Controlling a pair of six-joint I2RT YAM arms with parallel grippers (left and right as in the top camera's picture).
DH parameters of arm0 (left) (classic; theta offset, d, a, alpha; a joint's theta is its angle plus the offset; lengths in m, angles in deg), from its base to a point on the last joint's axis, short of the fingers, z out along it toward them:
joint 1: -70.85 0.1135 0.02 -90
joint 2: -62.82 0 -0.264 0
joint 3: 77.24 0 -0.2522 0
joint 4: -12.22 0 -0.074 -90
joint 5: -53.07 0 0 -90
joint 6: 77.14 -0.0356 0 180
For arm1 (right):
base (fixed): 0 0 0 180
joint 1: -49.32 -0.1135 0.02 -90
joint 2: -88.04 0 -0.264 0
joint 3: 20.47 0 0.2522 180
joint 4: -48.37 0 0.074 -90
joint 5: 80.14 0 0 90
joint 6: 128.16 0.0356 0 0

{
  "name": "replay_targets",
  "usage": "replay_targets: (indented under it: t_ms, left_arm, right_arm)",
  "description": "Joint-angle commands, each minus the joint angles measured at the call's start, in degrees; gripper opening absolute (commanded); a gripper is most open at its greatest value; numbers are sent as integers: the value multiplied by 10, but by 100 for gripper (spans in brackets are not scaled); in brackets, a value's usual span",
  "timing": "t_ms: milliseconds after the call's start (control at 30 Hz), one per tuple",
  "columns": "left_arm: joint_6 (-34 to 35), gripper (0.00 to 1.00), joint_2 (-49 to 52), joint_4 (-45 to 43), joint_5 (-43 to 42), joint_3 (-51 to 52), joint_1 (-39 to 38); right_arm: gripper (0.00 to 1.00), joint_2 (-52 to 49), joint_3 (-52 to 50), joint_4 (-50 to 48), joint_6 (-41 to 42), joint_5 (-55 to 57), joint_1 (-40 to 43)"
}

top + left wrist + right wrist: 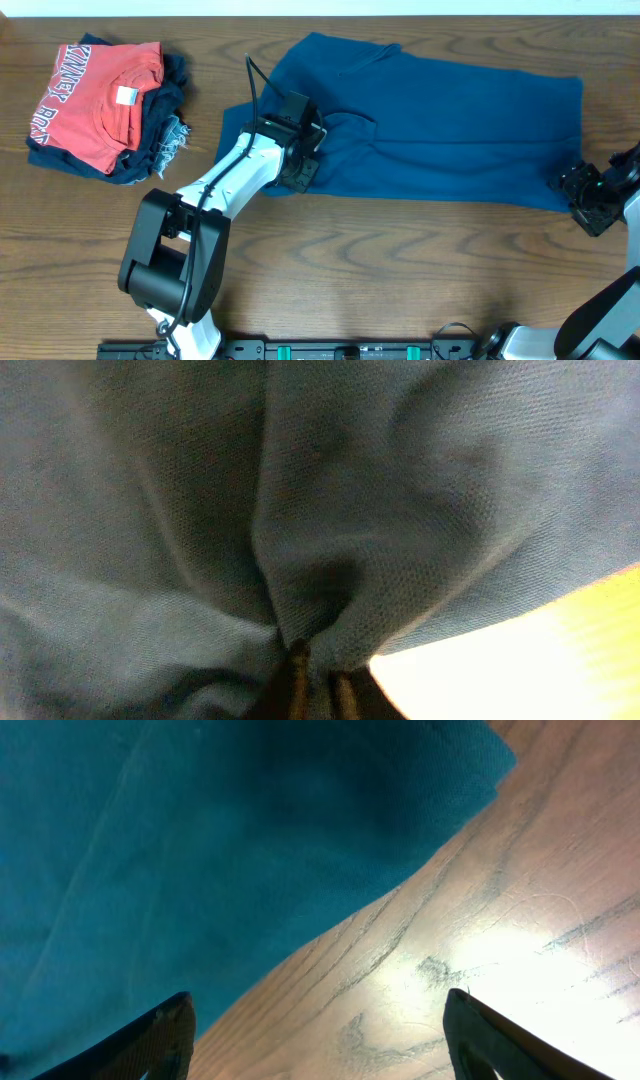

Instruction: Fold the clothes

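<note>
The clothes (pixel 450 120), one large deep-blue garment, are lying spread from the middle of the table (pixel 400 290) toward its right edge, nearer the far side. The left gripper (pixel 300 168) is pinching a bunch of fabric in the garment's left part, and the cloth is puckering into its closed fingers (pixel 296 688). The right gripper (pixel 585 192) is standing wide and holding nothing, just beside the garment's near right corner. The fabric is looking thin, soft and light, so I judge it is going to sag and slip. A corner or hem is probably giving a better hold than a middle fold.
</note>
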Motion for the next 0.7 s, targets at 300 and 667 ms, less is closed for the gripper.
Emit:
replay_targets:
  t_ms: [300, 667]
  left_arm:
    - [-4, 6, -3, -85, 165, -17, 32]
    - [-10, 29, 0, -156, 165, -17, 41]
  right_arm:
    - [77, -5, 4, 0, 8, 6, 2]
    - [77, -5, 4, -1, 8, 6, 2]
